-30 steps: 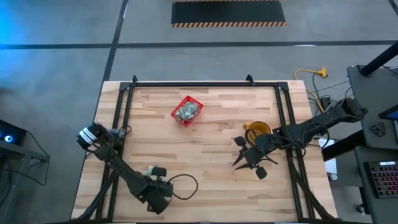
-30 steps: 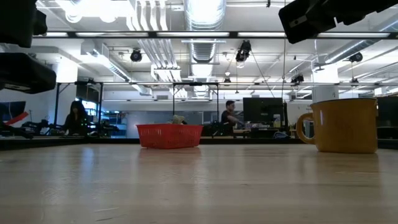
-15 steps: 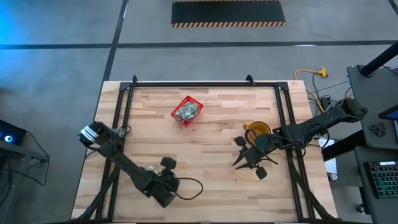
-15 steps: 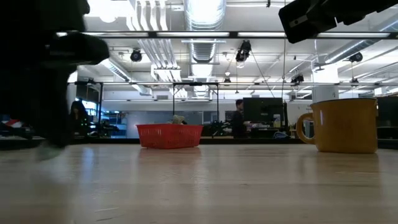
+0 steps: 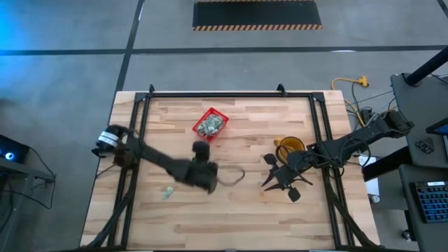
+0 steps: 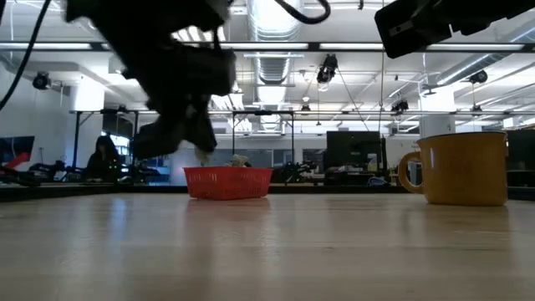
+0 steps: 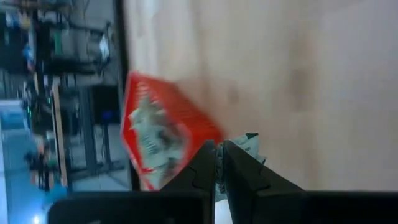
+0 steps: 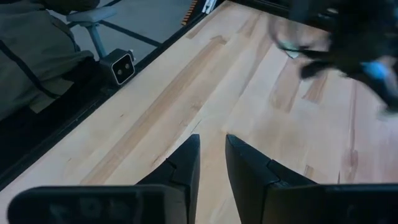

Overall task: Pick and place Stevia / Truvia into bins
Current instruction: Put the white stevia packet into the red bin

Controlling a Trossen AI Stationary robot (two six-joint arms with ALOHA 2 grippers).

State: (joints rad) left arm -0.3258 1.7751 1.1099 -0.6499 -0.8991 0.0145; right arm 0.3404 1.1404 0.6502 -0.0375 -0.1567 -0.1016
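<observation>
The red basket [image 5: 211, 124] stands on the far middle of the table with several pale green and white sachets [image 7: 152, 134] in it. My left gripper [image 5: 200, 148] hangs just on the near side of the basket [image 7: 186, 118], above the table, shut on one sachet [image 7: 249, 144]. Another sachet [image 5: 168, 190] lies flat on the table at the near left. My right gripper [image 5: 274, 178] hovers at the right, by a yellow mug, its fingers [image 8: 186, 158] a narrow gap apart with nothing between them. My left gripper pinches one sachet between its two fingertips. A pale corner of the sachet [image 7: 251, 140] sticks out beside the fingers. The fingers slant down toward the basket. The sachet is lifted clear of the table.
A yellow mug [image 5: 288, 145] stands on the table right of centre, close to my right gripper. A black frame [image 5: 210, 94] runs along the table's far edge and sides. Bare wood lies between the basket and the near edge.
My left gripper has swung from the table's near left toward the far right, up to the red basket, turning as it went. The loose sachet at the near left has stayed on the table. My right gripper has kept still.
</observation>
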